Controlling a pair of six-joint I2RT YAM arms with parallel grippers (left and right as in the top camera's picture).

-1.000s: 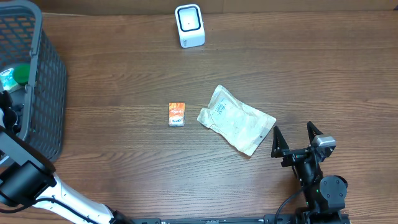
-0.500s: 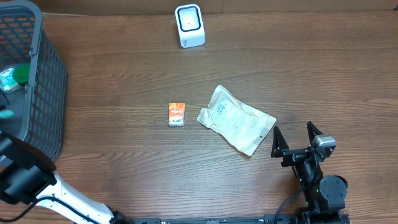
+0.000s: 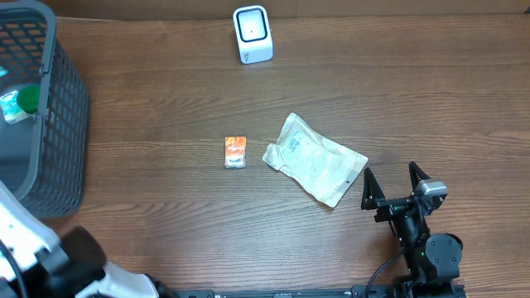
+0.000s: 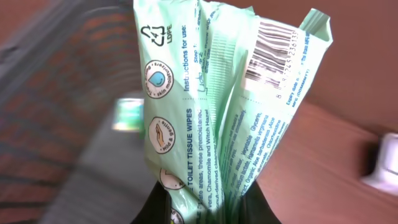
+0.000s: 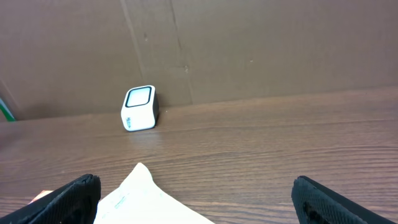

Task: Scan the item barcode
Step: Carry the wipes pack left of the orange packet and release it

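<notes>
wipes up in the left claw, scanner yet to be faced

the left claw (image 4: pixel 210 214) is pinched tight on the bottom end of a green pack of wipes (image 4: pixel 217 106). the pack stands up above the claw, creased down the middle. that's the task's item: clear of the tabletop (image 3: pixel 166 223) and in the grip. the barcode (image 4: pixel 273 53) sits high on the pack, on the panel to the right of the fold, turned toward the wrist camera. behind the claw and to its left is the blur of the grey basket (image 4: pixel 56 93). far off to the claw's right, just a sliver of the white scanner (image 4: pixel 388 158) peeks in.

the right claw (image 3: pixel 396 184) is spread wide with nothing in it, well above the tabletop. a white pouch (image 3: pixel 315 157) lies just ahead of it to the left, and an orange packet (image 3: pixel 235 152) lies beyond that. the scanner stands well ahead of it, upright near the far edge.

by my read the pick-up is done and the carry to the scanner is the step in hand. the next move calls for a swing of the left claw out to its right, across open tabletop. the wrist then has to turn so the barcode panel faces the scanner's window, not the camera. the crease could bend those bars, so the pack wants presenting flat and square.
</notes>
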